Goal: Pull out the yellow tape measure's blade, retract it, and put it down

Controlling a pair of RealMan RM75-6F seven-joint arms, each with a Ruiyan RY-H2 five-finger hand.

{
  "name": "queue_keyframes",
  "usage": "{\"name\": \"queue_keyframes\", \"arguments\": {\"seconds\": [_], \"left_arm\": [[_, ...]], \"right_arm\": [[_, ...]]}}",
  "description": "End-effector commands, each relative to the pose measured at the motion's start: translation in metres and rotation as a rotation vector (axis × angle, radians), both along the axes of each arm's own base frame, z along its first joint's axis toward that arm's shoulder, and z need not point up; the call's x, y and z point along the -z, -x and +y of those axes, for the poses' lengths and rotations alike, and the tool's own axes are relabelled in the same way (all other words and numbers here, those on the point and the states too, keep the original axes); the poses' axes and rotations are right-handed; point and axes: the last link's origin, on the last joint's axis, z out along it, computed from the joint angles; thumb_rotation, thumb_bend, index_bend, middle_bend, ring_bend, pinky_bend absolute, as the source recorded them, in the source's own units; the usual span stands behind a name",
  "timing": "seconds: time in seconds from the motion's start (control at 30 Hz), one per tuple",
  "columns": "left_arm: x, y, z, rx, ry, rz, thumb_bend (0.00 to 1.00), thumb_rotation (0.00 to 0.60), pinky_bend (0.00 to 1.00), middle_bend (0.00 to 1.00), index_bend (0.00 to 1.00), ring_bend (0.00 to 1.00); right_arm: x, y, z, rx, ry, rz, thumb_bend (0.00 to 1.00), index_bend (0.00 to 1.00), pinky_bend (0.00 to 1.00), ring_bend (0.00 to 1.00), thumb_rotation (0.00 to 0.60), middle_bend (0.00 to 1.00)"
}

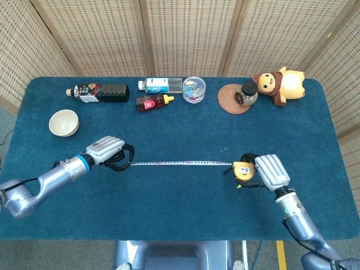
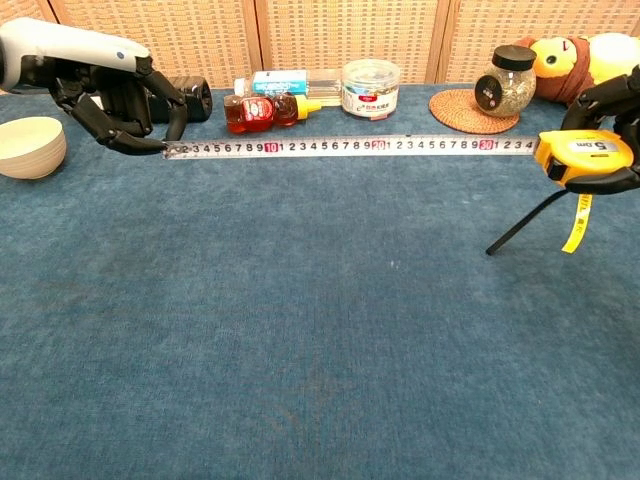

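Note:
My right hand [image 1: 271, 171] [image 2: 620, 110] grips the yellow tape measure case [image 1: 244, 170] [image 2: 584, 157] above the blue table, right of centre. Its black wrist strap [image 2: 520, 222] and a yellow tag [image 2: 572, 222] dangle below the case. The blade [image 1: 180, 163] [image 2: 350, 147] stretches level to the left, its printed numbers running past 30. My left hand [image 1: 107, 152] [image 2: 105, 100] pinches the blade's end at the left side, fingers curled around the tip.
A white bowl [image 1: 63, 122] [image 2: 30, 146] sits at the far left. Along the back stand a dark bottle [image 1: 98, 92], a red bottle [image 2: 258, 110], a clear bottle [image 1: 162, 85], a clear tub [image 2: 370, 88], a jar [image 2: 505, 80] on a woven coaster [image 1: 232, 100] and a plush toy [image 1: 278, 83].

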Motion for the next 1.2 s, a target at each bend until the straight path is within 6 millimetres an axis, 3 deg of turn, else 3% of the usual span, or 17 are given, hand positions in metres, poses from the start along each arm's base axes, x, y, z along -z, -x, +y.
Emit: {"name": "queue_keyframes", "arguments": {"seconds": [0.03, 0.6, 0.87, 1.2], "left_arm": [[-0.003, 0.003, 0.0, 0.001, -0.003, 0.002, 0.41, 0.54, 0.94, 0.94, 0.5, 0.94], [-0.007, -0.002, -0.001, 0.004, -0.009, -0.016, 0.41, 0.54, 0.94, 0.94, 0.49, 0.94], [0.005, -0.03, 0.0, 0.041, 0.014, -0.047, 0.41, 0.538, 0.94, 0.94, 0.49, 0.94], [0.037, -0.086, -0.003, 0.093, 0.073, -0.105, 0.4, 0.539, 0.94, 0.94, 0.49, 0.94]], "right_arm": [[0.001, 0.001, 0.001, 0.001, -0.002, 0.0, 0.26, 0.57, 0.6, 0.64, 0.403, 0.6], [0.001, -0.003, 0.003, -0.017, -0.003, -0.011, 0.26, 0.57, 0.6, 0.64, 0.406, 0.6], [0.003, -0.01, 0.004, -0.034, -0.009, -0.021, 0.26, 0.57, 0.6, 0.64, 0.408, 0.6], [0.01, -0.032, 0.005, -0.083, -0.029, -0.046, 0.26, 0.57, 0.6, 0.64, 0.407, 0.6]]}}
